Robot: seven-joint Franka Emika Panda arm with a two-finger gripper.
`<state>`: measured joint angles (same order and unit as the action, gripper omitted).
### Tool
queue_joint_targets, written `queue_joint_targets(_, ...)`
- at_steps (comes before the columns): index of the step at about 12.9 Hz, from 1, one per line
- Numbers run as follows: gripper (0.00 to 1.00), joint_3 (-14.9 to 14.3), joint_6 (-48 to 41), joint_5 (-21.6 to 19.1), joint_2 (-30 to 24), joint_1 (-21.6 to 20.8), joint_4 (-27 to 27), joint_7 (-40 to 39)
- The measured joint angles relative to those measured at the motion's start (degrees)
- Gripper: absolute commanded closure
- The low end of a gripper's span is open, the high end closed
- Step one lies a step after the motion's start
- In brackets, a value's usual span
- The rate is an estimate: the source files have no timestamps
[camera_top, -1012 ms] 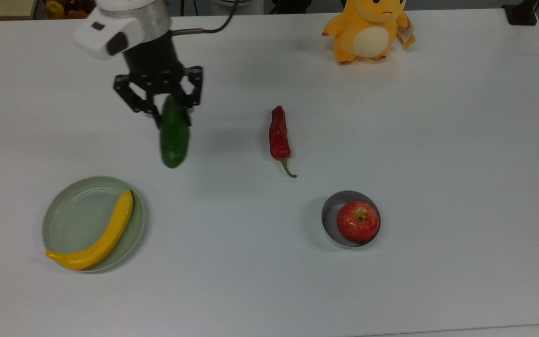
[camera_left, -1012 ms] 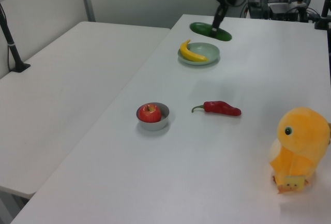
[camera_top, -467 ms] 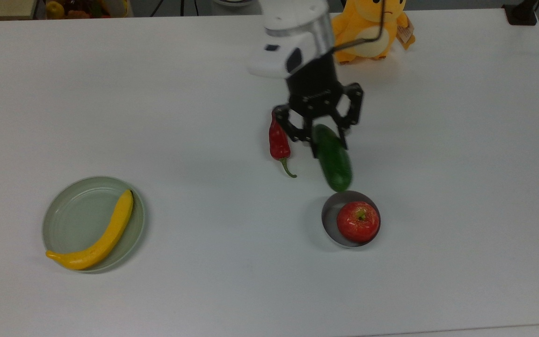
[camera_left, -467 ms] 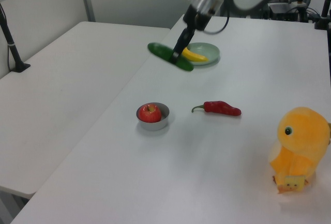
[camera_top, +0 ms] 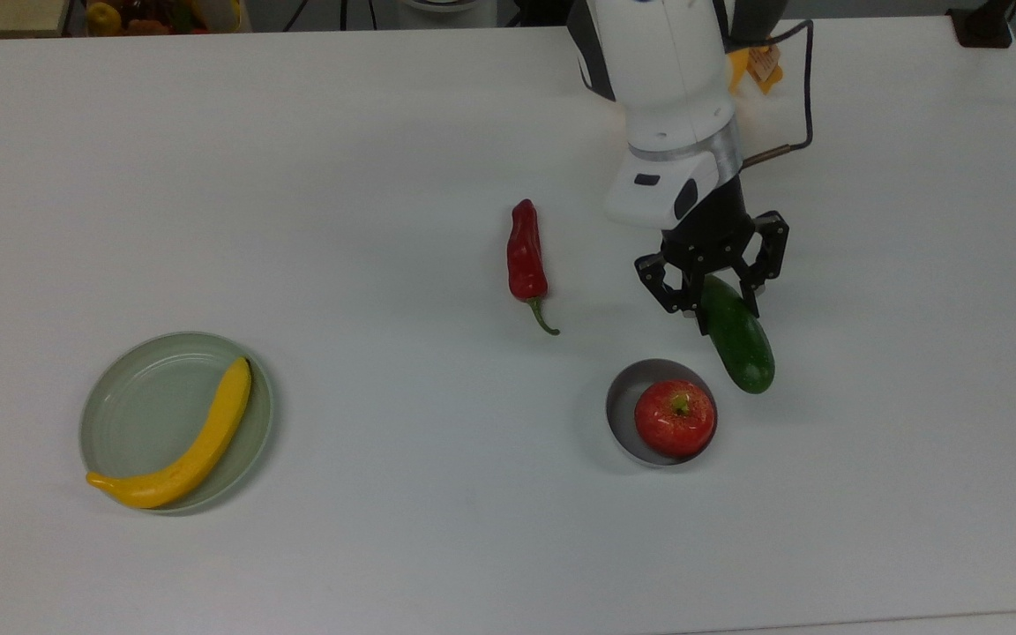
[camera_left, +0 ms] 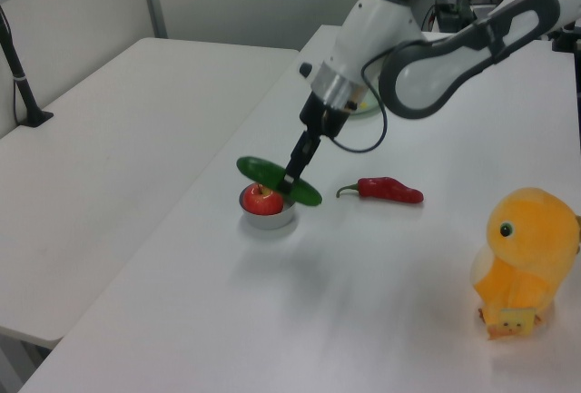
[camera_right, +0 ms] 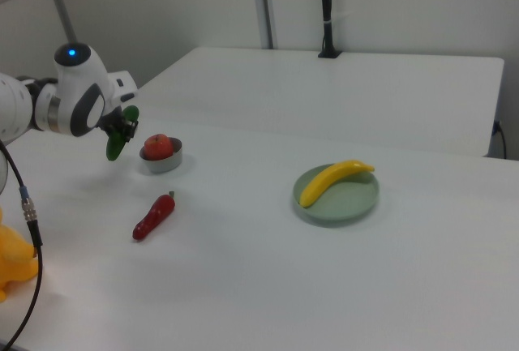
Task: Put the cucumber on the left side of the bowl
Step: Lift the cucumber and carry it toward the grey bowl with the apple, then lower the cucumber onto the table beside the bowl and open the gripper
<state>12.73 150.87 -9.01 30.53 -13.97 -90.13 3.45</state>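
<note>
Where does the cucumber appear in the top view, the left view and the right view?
Top view: the cucumber is right of centre, held by the tool, just up and right of the bowl.
Left view: the cucumber is left of centre, crossing in front of the bowl.
Right view: the cucumber is at the far left, left of the bowl.
Shared landmark: the red apple in the bowl.

No legible text or labels.
</note>
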Motion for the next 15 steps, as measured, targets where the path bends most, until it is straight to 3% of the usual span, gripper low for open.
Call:
queue_joint_targets(4,0.83,0.0,6.7,0.0,6.4,-2.1,0.0,4.6)
queue_joint_targets(8,0.74,0.0,9.3,0.0,9.6,-2.2,1.5,5.0)
queue_joint_targets(10,0.48,0.0,9.3,0.0,10.1,-2.0,2.2,5.0)
queue_joint_targets(11,0.45,0.0,9.3,0.0,10.2,-2.0,2.3,5.0)
queue_joint_targets(12,0.35,0.0,9.3,0.0,10.2,-1.9,2.4,5.0)
queue_joint_targets(15,0.29,-0.1,9.3,0.0,10.4,-1.8,2.4,5.0)
